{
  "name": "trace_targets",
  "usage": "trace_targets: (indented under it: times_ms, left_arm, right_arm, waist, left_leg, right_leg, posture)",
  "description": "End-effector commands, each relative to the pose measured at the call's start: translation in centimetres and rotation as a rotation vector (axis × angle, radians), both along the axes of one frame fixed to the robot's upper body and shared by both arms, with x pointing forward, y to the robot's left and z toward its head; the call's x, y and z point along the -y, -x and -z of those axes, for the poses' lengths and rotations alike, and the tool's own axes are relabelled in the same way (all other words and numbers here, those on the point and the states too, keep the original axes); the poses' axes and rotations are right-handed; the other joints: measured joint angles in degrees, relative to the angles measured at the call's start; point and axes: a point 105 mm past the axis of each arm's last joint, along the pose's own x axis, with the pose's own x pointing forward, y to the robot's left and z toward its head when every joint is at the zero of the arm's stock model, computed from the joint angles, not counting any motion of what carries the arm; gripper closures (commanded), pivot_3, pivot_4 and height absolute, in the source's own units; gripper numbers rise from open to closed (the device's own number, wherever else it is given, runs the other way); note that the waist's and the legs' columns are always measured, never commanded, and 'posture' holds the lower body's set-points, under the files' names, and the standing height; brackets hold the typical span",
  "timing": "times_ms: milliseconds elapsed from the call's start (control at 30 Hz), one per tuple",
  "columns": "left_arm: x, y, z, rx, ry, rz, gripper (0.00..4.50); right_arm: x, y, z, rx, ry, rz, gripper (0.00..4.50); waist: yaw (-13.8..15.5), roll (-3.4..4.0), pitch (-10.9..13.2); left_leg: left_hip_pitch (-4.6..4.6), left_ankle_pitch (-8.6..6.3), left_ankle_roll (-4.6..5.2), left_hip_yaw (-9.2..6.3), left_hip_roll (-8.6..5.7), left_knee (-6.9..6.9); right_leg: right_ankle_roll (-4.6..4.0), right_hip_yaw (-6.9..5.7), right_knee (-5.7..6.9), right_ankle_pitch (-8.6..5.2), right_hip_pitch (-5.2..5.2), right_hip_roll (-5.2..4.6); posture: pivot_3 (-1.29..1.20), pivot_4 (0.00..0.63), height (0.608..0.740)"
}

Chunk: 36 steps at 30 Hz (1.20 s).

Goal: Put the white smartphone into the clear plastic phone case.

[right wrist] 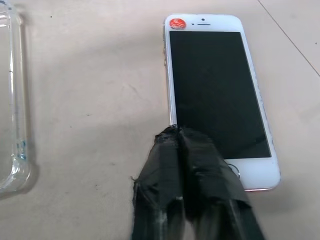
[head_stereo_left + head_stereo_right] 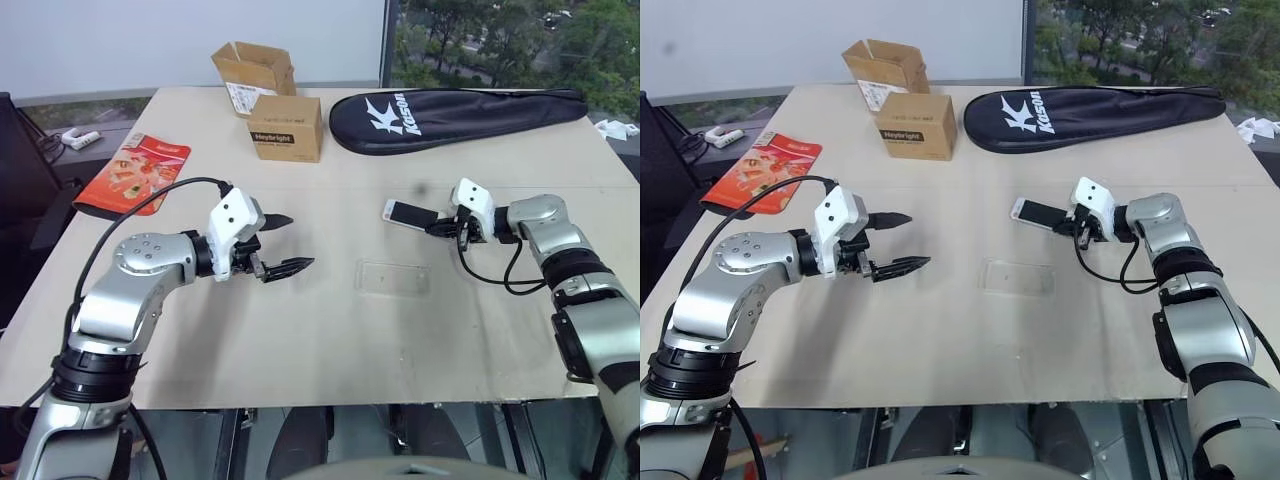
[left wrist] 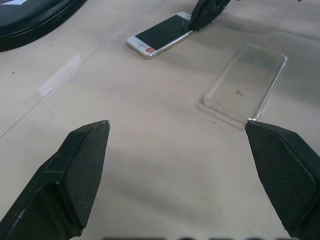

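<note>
Lying flat on the surface (image 2: 300, 340), the white smartphone (image 1: 217, 95) has the right pincer (image 1: 179, 131), fingers pressed together, touching its edge. The clear plastic phone case (image 2: 392, 277) lies nearer, slightly left. The left pincer (image 2: 283, 243) hovers spread apart.
</note>
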Motion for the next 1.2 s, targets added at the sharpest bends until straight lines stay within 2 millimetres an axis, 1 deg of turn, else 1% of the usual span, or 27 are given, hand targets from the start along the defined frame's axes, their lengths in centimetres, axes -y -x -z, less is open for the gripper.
trace_targets:
  times_ms: [33, 67, 133, 167, 200, 233, 267, 300, 333, 367, 400, 433, 600, 700, 767, 967, 1200]
  left_arm:
    - [0.1, 0.1, -0.6, 0.032, -0.012, 0.016, 0.0]
    - [0.0, 0.0, -0.6, 0.032, -0.011, 0.016, 0.0]
    - [-0.1, 0.0, -0.5, 0.032, -0.009, 0.015, 0.0]
    - [-0.1, 0.0, -0.6, 0.032, -0.008, 0.014, 0.0]
    - [-0.1, 0.0, -0.6, 0.032, -0.008, 0.014, 0.0]
    - [-0.2, 0.0, -0.5, 0.032, -0.008, 0.013, 0.0]
    - [-0.2, 0.0, -0.5, 0.032, -0.008, 0.013, 0.0]
    - [-0.3, 0.0, -0.5, 0.031, -0.008, 0.012, 0.0]
    - [-0.3, 0.0, -0.5, 0.031, -0.008, 0.011, 0.0]
    - [-0.4, 0.0, -0.4, 0.03, -0.008, 0.01, 0.0]
    - [-0.4, 0.0, -0.4, 0.03, -0.008, 0.009, 0.0]
    - [-0.4, 0.0, -0.4, 0.031, -0.008, 0.009, 0.0]
    - [-0.5, 0.0, -0.3, 0.036, -0.008, 0.004, 0.0]
    - [-0.5, 0.0, -0.3, 0.038, -0.009, 0.001, 0.0]
    - [-0.6, 0.1, -0.3, 0.04, -0.009, -0.002, 0.0]
    - [-0.8, 0.2, -0.2, 0.043, -0.013, -0.013, 0.0]
    - [-0.9, 0.2, 0.1, 0.037, -0.016, -0.014, 0.0]
  right_arm:
    - [1.6, 0.1, 1.3, -0.037, 0.02, 0.076, 4.43]
    - [1.5, 0.0, 1.1, -0.034, 0.005, 0.078, 4.43]
    - [1.1, -0.3, 0.2, -0.02, -0.048, 0.081, 3.86]
    - [0.9, -0.3, -0.3, -0.017, -0.073, 0.075, 3.48]
    - [0.8, -0.3, -0.6, -0.017, -0.088, 0.07, 2.96]
    - [0.8, -0.5, -1.1, -0.003, -0.098, 0.074, 2.58]
    - [0.9, -0.7, -1.4, 0.009, -0.102, 0.078, 2.12]
    - [0.9, -0.8, -1.7, 0.016, -0.1, 0.081, 1.86]
    - [1.0, -0.8, -1.9, 0.019, -0.099, 0.082, 1.23]
    - [1.1, -1.0, -2.0, 0.021, -0.098, 0.092, 0.87]
    - [1.2, -1.1, -2.1, 0.022, -0.096, 0.102, 0.36]
    - [1.3, -1.2, -2.0, 0.021, -0.093, 0.115, 0.05]
    - [1.6, -1.9, -1.3, 0.008, -0.076, 0.194, 0.05]
    - [1.6, -1.9, -0.8, -0.009, -0.049, 0.207, 0.05]
    - [1.3, -1.6, -0.3, -0.037, -0.033, 0.181, 0.05]
    - [0.1, 0.2, 0.8, -0.139, -0.015, 0.026, 0.05]
    - [-0.6, 1.3, 0.7, -0.19, -0.036, -0.06, 0.05]
  waist:
    - [0.0, 0.0, 0.0]
    - [0.0, 0.0, 0.0]
    - [0.0, 0.0, 0.0]
    - [0.0, 0.01, 0.0]
    - [0.0, 0.01, 0.0]
    - [0.0, 0.01, 0.0]
    - [-0.1, 0.02, 0.0]
    - [-0.1, 0.02, 0.0]
    - [-0.1, 0.04, 0.1]
    - [-0.1, 0.04, 0.1]
    - [-0.1, 0.05, 0.1]
    - [-0.1, 0.06, 0.1]
    - [-0.1, 0.05, 0.1]
    - [-0.2, 0.05, 0.1]
    - [-0.2, 0.05, 0.1]
    - [-0.2, 0.05, 0.1]
    - [-0.3, 0.05, 0.1]
  left_leg:
    - [0.0, 0.0, 0.0, 0.0, 0.0, 0.0]
    - [-0.01, 0.0, 0.0, 0.0, 0.0, 0.0]
    - [-0.05, 0.0, 0.0, -0.01, 0.0, -0.02]
    - [-0.09, 0.0, 0.0, -0.01, 0.01, -0.03]
    - [-0.13, 0.0, 0.0, -0.02, 0.0, -0.04]
    - [-0.15, 0.0, 0.0, -0.02, 0.01, -0.05]
    - [-0.18, 0.0, 0.0, -0.04, 0.01, -0.08]
    - [-0.2, 0.0, 0.0, -0.05, 0.01, -0.09]
    - [-0.22, 0.0, 0.0, -0.06, 0.01, -0.11]
    - [-0.23, 0.0, 0.0, -0.06, 0.01, -0.14]
    - [-0.25, 0.0, 0.0, -0.06, 0.02, -0.17]
    - [-0.27, 0.0, 0.0, -0.06, 0.02, -0.19]
    - [-0.45, 0.0, 0.0, -0.02, 0.02, -0.22]
    - [-0.51, 0.0, 0.0, -0.02, 0.02, -0.21]
    - [-0.51, 0.0, 0.0, -0.01, 0.02, -0.2]
    - [-0.51, 0.0, 0.0, -0.01, 0.03, -0.21]
    - [-0.76, 0.0, 0.0, -0.06, 0.1, -0.26]
  right_leg:
    - [0.02, 0.01, 0.01, 0.01, -0.01, 0.0]
    - [0.05, 0.02, 0.01, 0.03, -0.02, 0.0]
    - [0.2, 0.01, 0.0, 0.11, -0.06, 0.0]
    - [0.2, 0.01, 0.0, 0.11, -0.11, 0.0]
    - [0.2, 0.0, 0.0, 0.11, -0.14, 0.0]
    - [0.2, 0.0, 0.0, 0.12, -0.16, 0.0]
    - [0.2, 0.01, -0.01, 0.12, -0.22, 0.0]
    - [0.2, 0.01, -0.01, 0.12, -0.24, -0.01]
    - [0.2, 0.01, -0.03, 0.12, -0.26, -0.01]
    - [0.2, 0.01, -0.05, 0.12, -0.27, -0.01]
    - [0.2, 0.0, -0.09, 0.12, -0.29, -0.01]
    - [0.2, 0.0, -0.1, 0.12, -0.32, -0.01]
    - [0.2, -0.02, -0.1, 0.12, -0.51, 0.0]
    - [0.2, 0.0, -0.1, 0.12, -0.57, 0.0]
    - [0.2, 0.01, -0.1, 0.13, -0.57, 0.0]
    - [0.21, -0.02, -0.1, 0.12, -0.58, 0.01]
    - [0.2, -0.05, -0.05, 0.12, -0.88, 0.08]
  posture:
    - [0.0, 0.15, 0.74]
    - [0.0, 0.15, 0.74]
    - [0.0, 0.15, 0.74]
    - [0.0, 0.15, 0.74]
    - [0.0, 0.15, 0.74]
    - [0.0, 0.15, 0.74]
    - [0.0, 0.15, 0.74]
    - [0.0, 0.15, 0.74]
    - [0.0, 0.15, 0.74]
    - [0.0, 0.15, 0.74]
    - [0.0, 0.15, 0.74]
    - [0.0, 0.15, 0.74]
    - [0.0, 0.15, 0.74]
    - [0.0, 0.15, 0.74]
    - [0.0, 0.15, 0.74]
    - [0.0, 0.15, 0.74]
    - [0.0, 0.15, 0.74]
